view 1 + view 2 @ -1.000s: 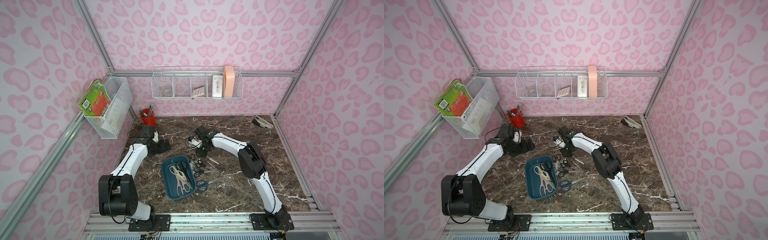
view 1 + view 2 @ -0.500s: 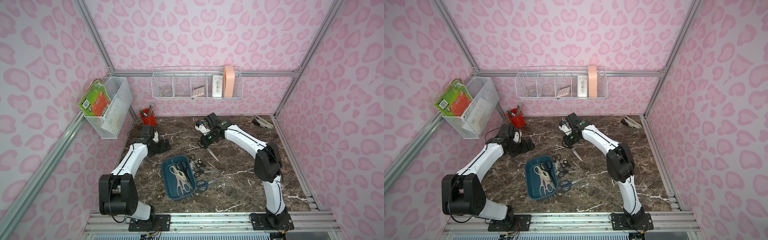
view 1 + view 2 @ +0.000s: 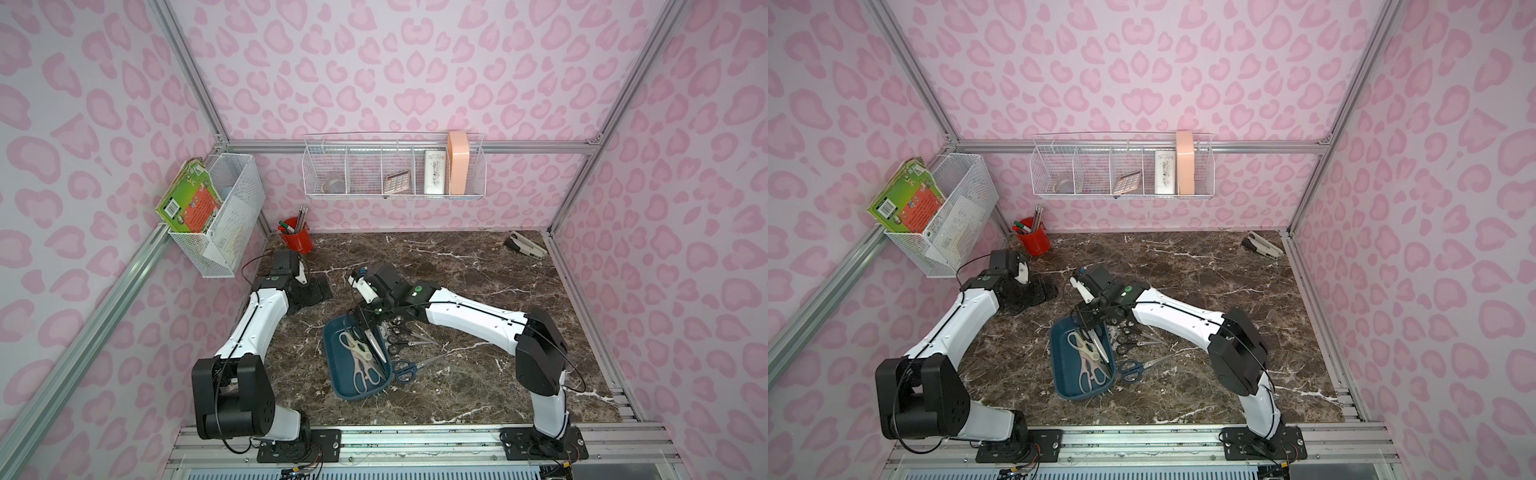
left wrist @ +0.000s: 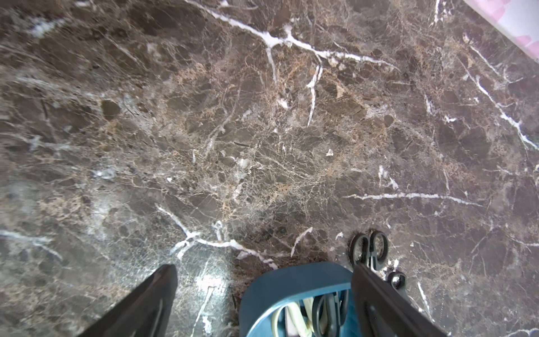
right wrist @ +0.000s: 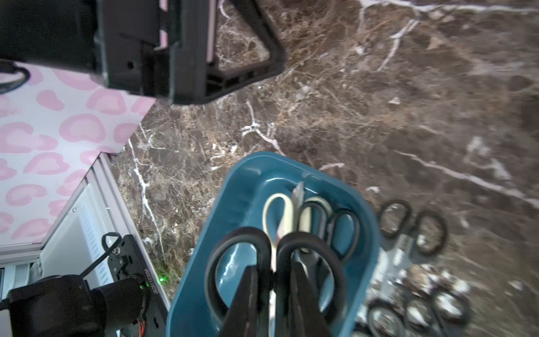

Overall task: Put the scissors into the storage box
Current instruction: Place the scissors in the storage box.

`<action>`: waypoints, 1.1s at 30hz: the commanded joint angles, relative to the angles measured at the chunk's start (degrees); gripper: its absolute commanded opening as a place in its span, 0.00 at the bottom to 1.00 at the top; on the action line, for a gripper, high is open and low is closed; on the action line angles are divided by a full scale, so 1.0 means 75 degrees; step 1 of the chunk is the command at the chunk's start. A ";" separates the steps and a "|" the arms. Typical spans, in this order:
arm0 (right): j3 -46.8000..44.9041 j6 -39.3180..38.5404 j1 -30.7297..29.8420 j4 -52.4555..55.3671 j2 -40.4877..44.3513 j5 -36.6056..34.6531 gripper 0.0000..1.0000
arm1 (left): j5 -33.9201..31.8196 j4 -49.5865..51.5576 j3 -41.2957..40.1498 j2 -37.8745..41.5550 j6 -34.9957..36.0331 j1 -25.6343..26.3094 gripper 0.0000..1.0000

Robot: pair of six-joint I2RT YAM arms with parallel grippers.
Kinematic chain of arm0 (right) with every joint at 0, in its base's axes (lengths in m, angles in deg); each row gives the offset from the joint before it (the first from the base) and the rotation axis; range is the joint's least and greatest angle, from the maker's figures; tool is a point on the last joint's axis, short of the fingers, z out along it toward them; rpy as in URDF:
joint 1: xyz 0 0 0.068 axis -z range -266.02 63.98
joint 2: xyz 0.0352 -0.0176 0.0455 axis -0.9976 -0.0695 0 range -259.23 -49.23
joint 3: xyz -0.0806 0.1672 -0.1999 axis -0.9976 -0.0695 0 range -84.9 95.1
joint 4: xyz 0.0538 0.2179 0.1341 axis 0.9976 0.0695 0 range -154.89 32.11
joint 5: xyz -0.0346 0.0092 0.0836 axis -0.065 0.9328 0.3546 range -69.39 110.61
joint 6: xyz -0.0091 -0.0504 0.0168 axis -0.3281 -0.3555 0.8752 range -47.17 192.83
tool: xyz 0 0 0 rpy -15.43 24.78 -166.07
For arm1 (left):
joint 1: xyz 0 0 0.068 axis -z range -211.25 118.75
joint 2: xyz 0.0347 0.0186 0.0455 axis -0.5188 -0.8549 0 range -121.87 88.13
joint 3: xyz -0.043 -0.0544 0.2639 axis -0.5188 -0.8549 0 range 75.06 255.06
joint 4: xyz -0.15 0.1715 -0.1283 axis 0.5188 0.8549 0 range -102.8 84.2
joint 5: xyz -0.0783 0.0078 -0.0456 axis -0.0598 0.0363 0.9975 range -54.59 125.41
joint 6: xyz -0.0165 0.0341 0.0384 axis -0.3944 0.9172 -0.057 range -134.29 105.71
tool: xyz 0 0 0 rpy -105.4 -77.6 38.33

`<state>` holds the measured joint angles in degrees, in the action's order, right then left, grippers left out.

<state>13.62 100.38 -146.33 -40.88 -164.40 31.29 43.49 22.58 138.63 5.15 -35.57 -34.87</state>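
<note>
My right gripper is shut on a pair of black-handled scissors, pinching them between the two handle loops. In both top views this gripper hangs over the far end of the teal storage box, and the held pair's blade slants down into it. Cream-handled shears and another black pair lie inside the box. Several small black pairs and a blue-handled pair lie on the table to its right. My left gripper is open and holds nothing, left of the box's far end.
A red pencil cup stands at the back left corner, just behind my left arm. A grey-white stapler lies at the back right. White wire baskets hang on the back wall and the left wall.
My right arm has swung from the far middle of the table back towards me and to the left, carrying the black-handled scissors over the box's far end. The left arm has moved slightly to the left.
</note>
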 commanded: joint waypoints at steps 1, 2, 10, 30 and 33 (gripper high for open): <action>0.0369 0.0410 -0.0352 -0.0439 -0.0440 -0.0397 0.00 | -0.0451 0.0146 0.0014 0.0161 -0.0034 -0.0028 0.98; 0.0473 0.0328 -0.0455 -0.0396 -0.0614 -0.0437 0.00 | -0.0526 0.0152 0.0005 0.0199 -0.0034 -0.0045 0.98; 0.1248 -0.0248 -0.0910 0.0568 -0.1756 -0.0859 0.00 | -0.0751 0.0204 -0.0052 0.0388 -0.0185 -0.0094 0.98; 0.1867 -0.0638 -0.0792 0.0659 -0.2170 -0.0592 0.33 | -0.1007 0.0242 -0.0133 0.0529 -0.0257 -0.0139 0.98; 0.1532 -0.0616 -0.0609 0.0445 -0.1673 -0.0618 0.33 | -0.0902 0.0208 -0.0158 0.0494 -0.0234 -0.0134 0.98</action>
<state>26.41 96.45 -151.86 -35.66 -179.61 26.74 36.23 24.09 137.58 8.98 -37.34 -35.90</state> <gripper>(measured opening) 0.329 0.983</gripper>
